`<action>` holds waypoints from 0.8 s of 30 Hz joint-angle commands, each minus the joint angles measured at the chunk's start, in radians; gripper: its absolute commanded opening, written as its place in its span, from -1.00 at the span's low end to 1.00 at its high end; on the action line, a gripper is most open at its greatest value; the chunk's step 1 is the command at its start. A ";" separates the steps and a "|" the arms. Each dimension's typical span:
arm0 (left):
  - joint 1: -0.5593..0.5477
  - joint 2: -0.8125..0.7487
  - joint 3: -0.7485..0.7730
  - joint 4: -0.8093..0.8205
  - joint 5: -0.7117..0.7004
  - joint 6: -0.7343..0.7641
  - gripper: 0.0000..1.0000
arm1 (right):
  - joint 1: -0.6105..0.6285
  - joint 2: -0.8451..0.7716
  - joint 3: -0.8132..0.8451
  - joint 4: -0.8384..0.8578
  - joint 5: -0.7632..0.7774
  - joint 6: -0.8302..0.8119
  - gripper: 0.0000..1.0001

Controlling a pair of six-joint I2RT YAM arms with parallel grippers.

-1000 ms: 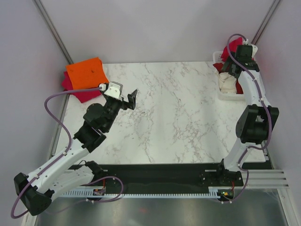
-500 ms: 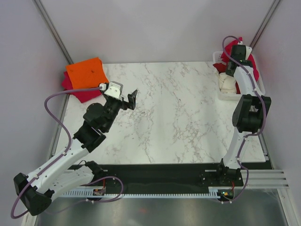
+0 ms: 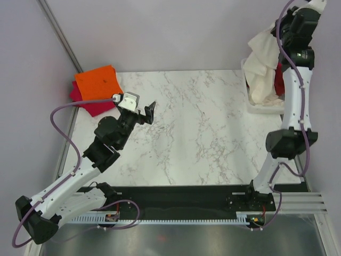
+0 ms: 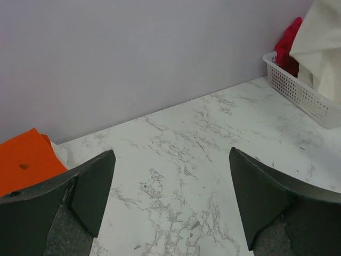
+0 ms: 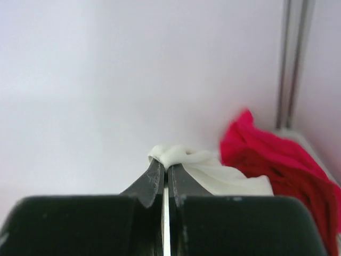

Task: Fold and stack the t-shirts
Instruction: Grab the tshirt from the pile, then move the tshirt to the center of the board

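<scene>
One cream-white t-shirt [image 3: 262,64] hangs high over the far right corner, a small bunched fold of it clenched between the tips of the right pincer [image 5: 165,169], which is shut tight on the cloth. The rest of the shirt drapes down in loose folds, and its lower end appears to rest in the white mesh basket [image 3: 265,110], beside a crimson t-shirt [image 5: 277,165] heaped there. Across the marble desk [image 3: 202,133], at the far left corner, a folded orange t-shirt [image 3: 98,82] lies on top of crimson cloth [image 3: 96,108]. The left pincer [image 4: 173,184] hovers above the bare middle of the desk with its jaws spread wide, grasping nothing. The main risk, as I judge it, is the thin hold: only a pinch of fabric carries the whole shirt, so a quick swing toward the desk could pull it free. The trailing end could also snag the mesh or drag the crimson t-shirt along, tipping the light basket. Bunched as it hangs, the shirt would likely land crumpled, leaving the open left pincer no clear edge to take.
</scene>
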 commanded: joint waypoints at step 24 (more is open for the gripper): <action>0.013 0.085 0.090 -0.064 0.013 -0.115 0.94 | 0.105 -1.011 -1.349 0.026 -0.008 0.205 0.96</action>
